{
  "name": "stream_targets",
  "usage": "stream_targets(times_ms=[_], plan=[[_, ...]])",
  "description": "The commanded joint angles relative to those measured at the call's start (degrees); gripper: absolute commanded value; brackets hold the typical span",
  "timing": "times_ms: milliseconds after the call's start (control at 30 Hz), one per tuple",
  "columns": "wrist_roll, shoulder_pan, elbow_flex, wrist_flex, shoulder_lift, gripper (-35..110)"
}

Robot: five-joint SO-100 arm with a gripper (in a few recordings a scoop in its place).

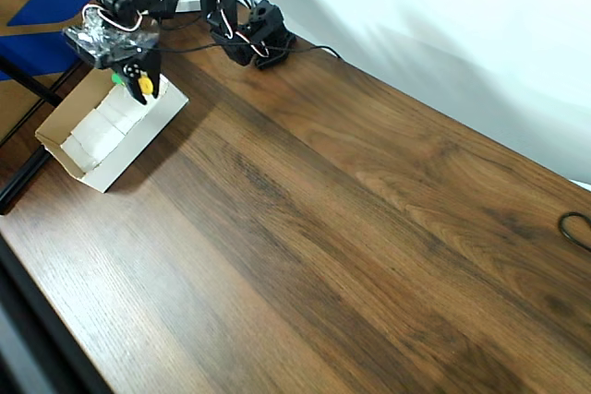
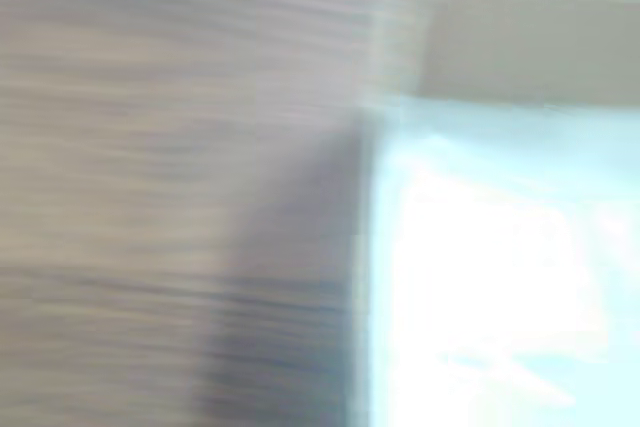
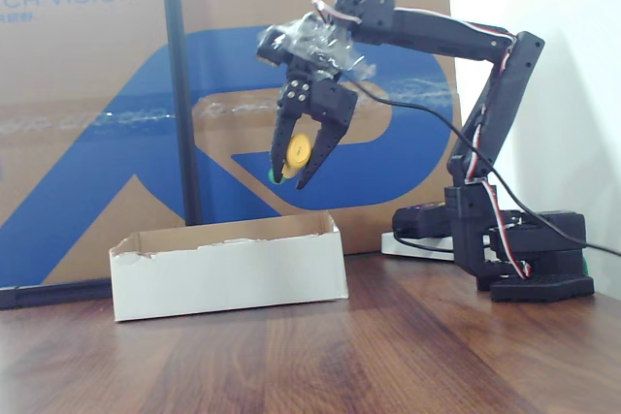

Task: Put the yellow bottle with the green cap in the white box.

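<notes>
Bottle held above the box.

I see the box (image 3: 228,269), white-sided with torn brown edges, nearest on the table (image 3: 408,366). My gripper (image 3: 303,181) hangs over it, clamping the yellow bottle (image 3: 297,150); the overhead view shows its green cap (image 1: 117,78). The wrist view is blurred. Behind, the carton (image 3: 87,84) reads "CH VISION".

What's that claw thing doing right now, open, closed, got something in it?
Gripper: closed on the yellow bottle with the green cap, held in the air above the white box.
</notes>
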Motion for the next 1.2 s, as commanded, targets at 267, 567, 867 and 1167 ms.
stream_targets(times_ms=[267, 567, 867, 1167], plan=[[-2.20, 6.59, -4.39, 0.09, -0.97, 0], [-2.11, 8.61, -14.68, 0.09, -10.28, 0], [-2.46, 14.85, -16.70, -3.43, -16.17, 0], [-4.57, 21.53, -17.84, -5.89, -18.28, 0]])
